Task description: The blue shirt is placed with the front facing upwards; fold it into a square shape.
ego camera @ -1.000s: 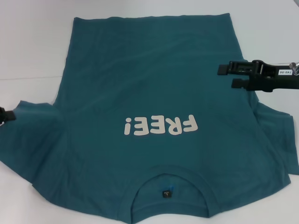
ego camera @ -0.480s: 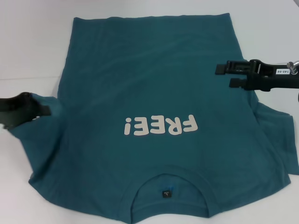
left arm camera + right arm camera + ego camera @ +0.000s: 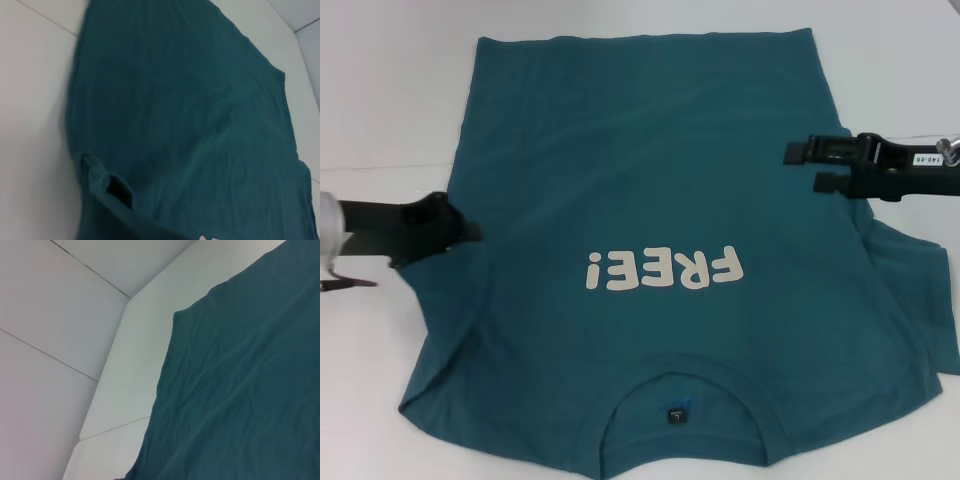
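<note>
The blue shirt (image 3: pixel 650 180) lies front up on the white table, collar (image 3: pixel 682 372) nearest me and white "FREE!" lettering (image 3: pixel 665 270) across the chest. My left gripper (image 3: pixel 468 230) is at the shirt's left side, shut on the left sleeve, which is drawn inward over the body. In the left wrist view the shirt (image 3: pixel 190 125) shows a small raised fold (image 3: pixel 112 186). My right gripper (image 3: pixel 814 166) hovers over the shirt's right edge, open and holding nothing. The right sleeve (image 3: pixel 920 290) lies spread out. The right wrist view shows the shirt's hem area (image 3: pixel 250 390).
The white table (image 3: pixel 380 90) surrounds the shirt on the left, far side and right. A wall with panel seams (image 3: pixel 60 315) rises behind the table's far edge.
My left gripper has come in from the left edge, carrying the left sleeve to the right over the shirt's body. The right gripper has stayed nearly still.
</note>
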You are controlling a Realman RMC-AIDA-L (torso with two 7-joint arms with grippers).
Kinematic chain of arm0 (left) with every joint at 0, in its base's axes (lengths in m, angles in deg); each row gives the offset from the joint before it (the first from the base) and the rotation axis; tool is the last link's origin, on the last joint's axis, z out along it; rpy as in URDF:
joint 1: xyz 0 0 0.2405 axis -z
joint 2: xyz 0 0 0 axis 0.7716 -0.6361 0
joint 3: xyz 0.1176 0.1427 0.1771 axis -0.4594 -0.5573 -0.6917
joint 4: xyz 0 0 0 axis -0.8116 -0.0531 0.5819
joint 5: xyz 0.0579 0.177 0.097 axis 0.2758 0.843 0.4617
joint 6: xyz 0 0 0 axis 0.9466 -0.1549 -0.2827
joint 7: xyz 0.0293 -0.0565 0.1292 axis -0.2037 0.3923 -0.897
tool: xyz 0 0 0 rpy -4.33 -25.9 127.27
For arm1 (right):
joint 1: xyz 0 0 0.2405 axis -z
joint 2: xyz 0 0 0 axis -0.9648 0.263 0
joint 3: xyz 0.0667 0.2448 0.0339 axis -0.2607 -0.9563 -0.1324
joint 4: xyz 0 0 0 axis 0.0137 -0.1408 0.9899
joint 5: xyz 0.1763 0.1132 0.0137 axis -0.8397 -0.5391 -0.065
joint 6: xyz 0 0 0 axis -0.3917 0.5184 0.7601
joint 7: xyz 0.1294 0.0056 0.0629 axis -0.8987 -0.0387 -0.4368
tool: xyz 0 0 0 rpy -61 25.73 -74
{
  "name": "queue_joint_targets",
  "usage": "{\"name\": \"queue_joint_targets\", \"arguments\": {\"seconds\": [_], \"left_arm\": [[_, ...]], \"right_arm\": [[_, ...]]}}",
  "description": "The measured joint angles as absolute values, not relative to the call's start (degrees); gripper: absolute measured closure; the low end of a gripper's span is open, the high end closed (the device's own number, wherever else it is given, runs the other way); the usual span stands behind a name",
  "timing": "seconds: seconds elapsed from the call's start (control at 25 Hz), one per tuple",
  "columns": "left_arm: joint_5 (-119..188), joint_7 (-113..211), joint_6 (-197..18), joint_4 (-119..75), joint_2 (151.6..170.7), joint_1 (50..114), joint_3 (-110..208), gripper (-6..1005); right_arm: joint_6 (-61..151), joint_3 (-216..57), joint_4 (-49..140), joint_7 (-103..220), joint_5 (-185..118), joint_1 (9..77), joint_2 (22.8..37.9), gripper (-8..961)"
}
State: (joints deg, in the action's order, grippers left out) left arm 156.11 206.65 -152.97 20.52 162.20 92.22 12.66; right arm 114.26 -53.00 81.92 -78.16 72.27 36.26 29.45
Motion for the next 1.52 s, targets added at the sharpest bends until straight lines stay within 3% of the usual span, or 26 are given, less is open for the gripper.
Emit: {"name": "queue_joint_targets", "arguments": {"seconds": [1.52], "left_arm": [[164.2,207.1,-146.3,16.8,163.20,100.0,-2.2,984]], "right_arm": [[113.2,-54.5,80.5,-76.4,72.3,37.0,29.49,57]]}}
